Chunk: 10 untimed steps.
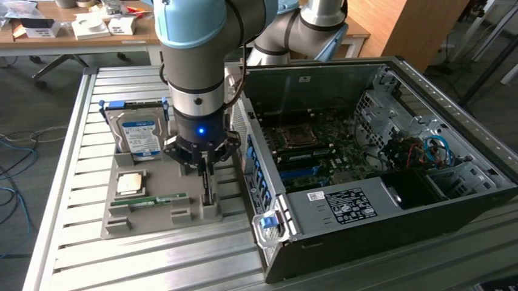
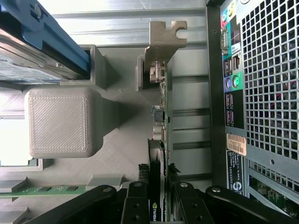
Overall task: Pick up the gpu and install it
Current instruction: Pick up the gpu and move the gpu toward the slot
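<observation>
We start at the black fingers (image 2: 135,205) of the gripper (image 2: 161,207), which stand narrowed but not closed, one on each side of the gpu (image 2: 161,140). The gpu is a thin, dark, rectangular expansion card standing on its long edge. In the wrist view a sliver of space shows between one finger and the card's face. From the exterior view the gripper (image 1: 207,176) hangs straight down from the grey and light-blue arm (image 1: 198,54), right over the gpu (image 1: 208,193).

The card sits upright in a slot of a grey printed plastic holder (image 1: 174,182), and its silvery notched metal bracket (image 2: 164,37) is at the end away from the fingers. A rounded block of that holder (image 2: 58,121) rises just beside the card.

On the holder, toward the exterior view's left of the card, a narrow green memory stick (image 1: 155,200) stands on its long edge. A small pale square part (image 1: 130,183) is just behind it. Farther back stands a silver hard drive with a blue label and blue clips (image 1: 139,136).

The holder rests on a slatted aluminium surface (image 1: 73,182). Just beside it, on the exterior view's right, an open black and grey computer case (image 1: 389,200) lies on its side, showing its motherboard (image 1: 307,145). The case's ported, perforated rear panel (image 2: 271,70) faces the card.

Beyond all this a wooden surface (image 1: 81,36) carries white boxes.
</observation>
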### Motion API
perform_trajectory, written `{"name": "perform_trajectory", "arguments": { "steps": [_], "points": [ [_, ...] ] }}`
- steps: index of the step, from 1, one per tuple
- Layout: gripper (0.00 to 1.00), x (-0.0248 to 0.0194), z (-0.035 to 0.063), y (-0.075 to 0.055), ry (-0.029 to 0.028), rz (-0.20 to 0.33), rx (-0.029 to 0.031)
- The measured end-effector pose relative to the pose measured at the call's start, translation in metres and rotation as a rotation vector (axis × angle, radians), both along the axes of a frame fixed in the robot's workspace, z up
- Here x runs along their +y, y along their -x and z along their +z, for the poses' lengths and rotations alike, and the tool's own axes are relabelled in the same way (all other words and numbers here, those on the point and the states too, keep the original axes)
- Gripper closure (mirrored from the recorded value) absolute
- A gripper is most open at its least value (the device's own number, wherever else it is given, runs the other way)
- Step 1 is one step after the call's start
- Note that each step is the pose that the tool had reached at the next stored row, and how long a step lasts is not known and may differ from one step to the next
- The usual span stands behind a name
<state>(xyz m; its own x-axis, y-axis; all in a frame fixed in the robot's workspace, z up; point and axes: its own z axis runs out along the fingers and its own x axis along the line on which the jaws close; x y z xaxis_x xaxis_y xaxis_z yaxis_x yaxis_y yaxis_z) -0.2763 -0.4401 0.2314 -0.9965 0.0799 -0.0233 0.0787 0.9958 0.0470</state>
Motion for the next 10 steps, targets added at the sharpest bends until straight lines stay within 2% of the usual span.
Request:
{"name": "perform_trajectory", "arguments": {
  "steps": [10],
  "points": [
    [0.74, 0.0, 0.0001, 0.0, -0.0001, 0.0, -0.0001]
  ]
}}
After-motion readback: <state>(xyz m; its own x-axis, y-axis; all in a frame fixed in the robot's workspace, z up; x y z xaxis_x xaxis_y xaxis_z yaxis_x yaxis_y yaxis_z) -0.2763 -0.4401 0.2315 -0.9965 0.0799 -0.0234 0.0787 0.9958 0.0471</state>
